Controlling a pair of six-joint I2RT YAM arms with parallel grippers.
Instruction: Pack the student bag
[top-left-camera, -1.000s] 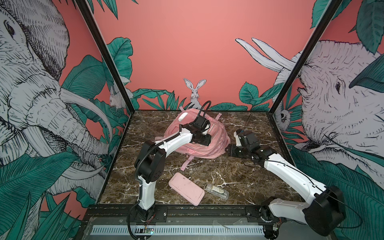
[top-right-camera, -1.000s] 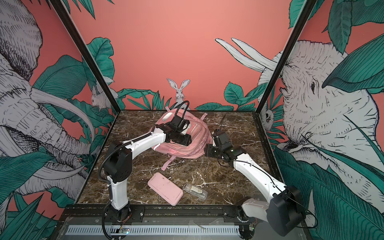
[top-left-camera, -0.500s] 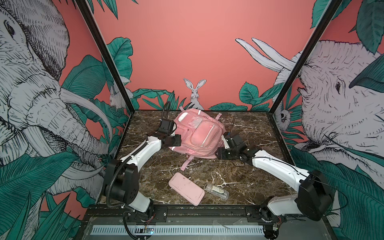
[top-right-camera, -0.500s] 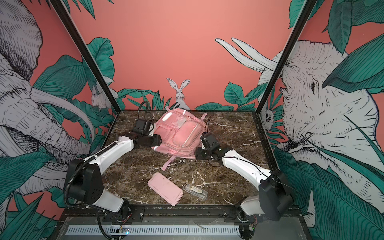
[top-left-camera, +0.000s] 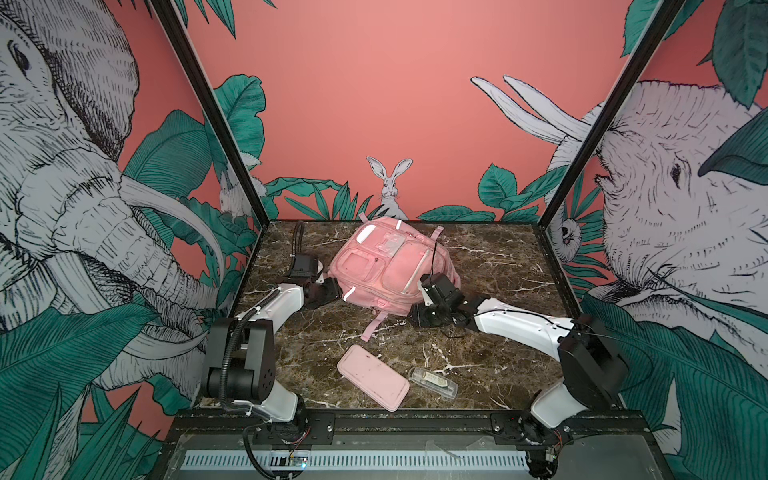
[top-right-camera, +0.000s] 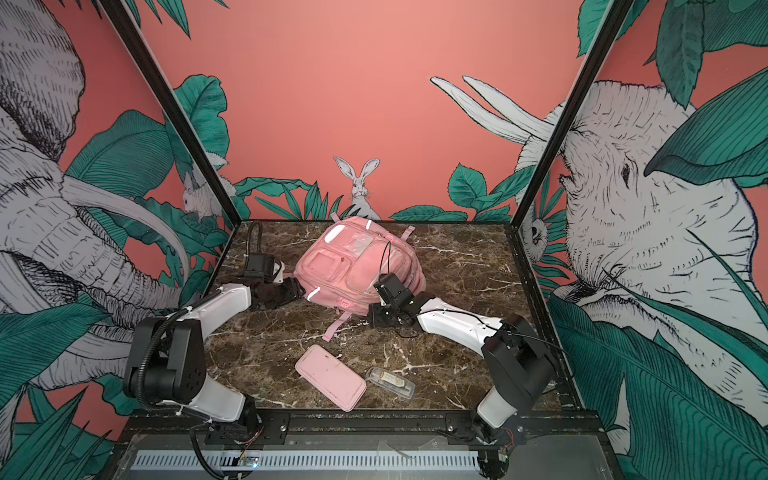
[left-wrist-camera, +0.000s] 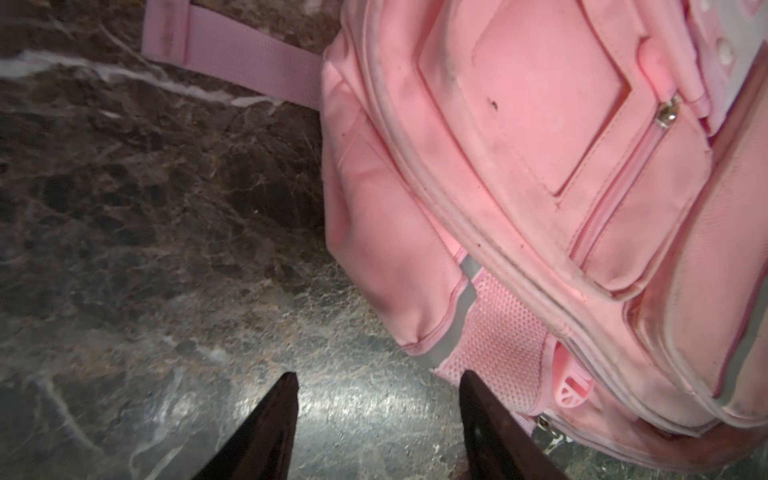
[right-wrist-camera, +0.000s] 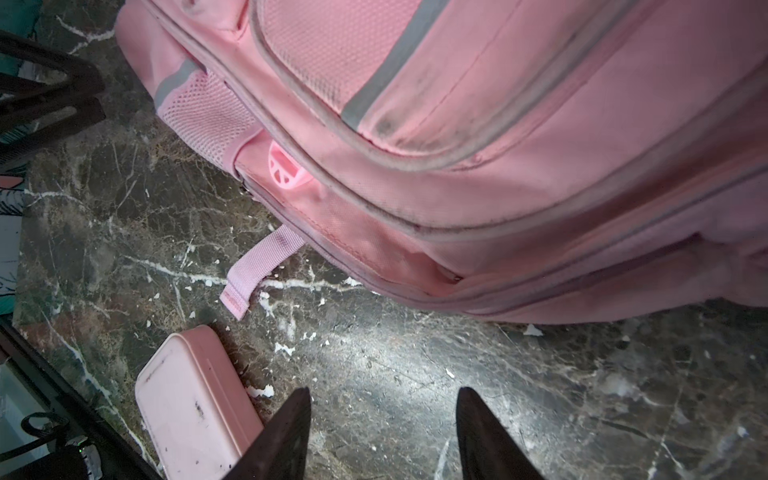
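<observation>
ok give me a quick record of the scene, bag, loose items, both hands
bag: pink student bag lying front pockets up, back middle of the marble table
pouch: flat pink pencil pouch near the front edge, outside the bag
case: clear case beside the pouch, outside the bag
left: left hand open, empty, low by the bag's side mesh pocket
right: right hand open, empty, low by the bag's near edge
packing: neither item in yet

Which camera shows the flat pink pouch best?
A top view: the pink pouch lies whole in both top views. The right wrist view catches only one end; the left wrist view misses it.
</observation>
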